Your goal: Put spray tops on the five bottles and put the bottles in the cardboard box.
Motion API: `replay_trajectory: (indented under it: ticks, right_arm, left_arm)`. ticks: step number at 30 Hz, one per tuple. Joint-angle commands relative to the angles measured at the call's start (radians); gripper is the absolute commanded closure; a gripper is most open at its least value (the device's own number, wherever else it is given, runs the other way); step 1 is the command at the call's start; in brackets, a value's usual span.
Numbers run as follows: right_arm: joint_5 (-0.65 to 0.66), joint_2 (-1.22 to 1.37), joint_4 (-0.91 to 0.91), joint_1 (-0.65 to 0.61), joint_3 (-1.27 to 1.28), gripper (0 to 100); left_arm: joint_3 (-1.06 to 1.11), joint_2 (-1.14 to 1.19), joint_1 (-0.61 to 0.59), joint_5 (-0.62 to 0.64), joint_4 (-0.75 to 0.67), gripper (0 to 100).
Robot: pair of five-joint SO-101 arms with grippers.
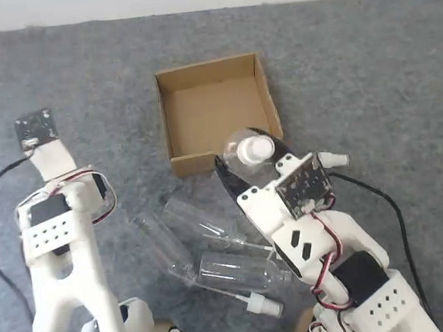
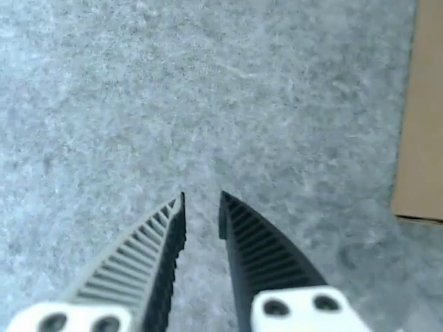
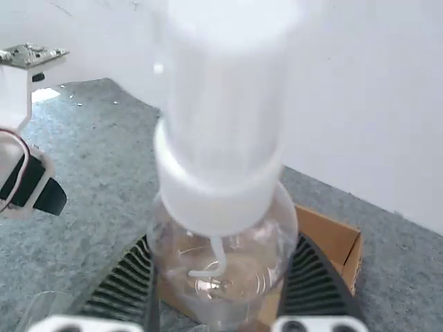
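Observation:
My right gripper [image 1: 255,164] is shut on a clear bottle [image 1: 245,146] with a white spray top [image 1: 256,150], held upright just over the front right corner of the cardboard box [image 1: 215,119]. In the right wrist view the bottle [image 3: 221,259] sits between the fingers [image 3: 124,287] and its spray top [image 3: 221,124] rises toward the camera. Three clear bottles lie on the carpet in front of the box: one [image 1: 164,242], another [image 1: 205,219], and a third [image 1: 236,271] with a white spray top [image 1: 265,305] lying loose beside it. My left gripper [image 2: 202,198] hangs over bare carpet left of the box, shut but for a narrow slit, holding nothing.
Grey carpet covers the table. The box [image 3: 333,238] stands open and looks empty inside; its side [image 2: 421,117] lies to one side of the left gripper. The left arm [image 1: 58,231] stands at the left, and cables trail from both arm bases.

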Motion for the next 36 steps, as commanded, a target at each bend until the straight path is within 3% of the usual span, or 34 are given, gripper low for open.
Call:
replay_trajectory:
  ticks: [1, 9, 17, 36]
  right_arm:
    - [-0.002, 0.174, -0.005, 0.016, -0.173, 93.3]
    - [-0.006, 0.476, -0.03, 0.016, -0.4, 93.3]
    - [-0.005, 0.774, -0.148, 0.016, -0.56, 93.3]
    - [-0.008, 1.569, -0.148, 0.056, -1.185, 92.8]
  left_arm:
    - [0.03, -0.044, -0.002, -0.049, -0.066, 97]
    - [0.12, -0.046, 0.0, -0.107, -0.149, 99]
    - [0.125, -0.046, 0.0, -0.107, -0.152, 99]
    - [0.125, -0.041, -0.005, -0.107, -0.152, 98]
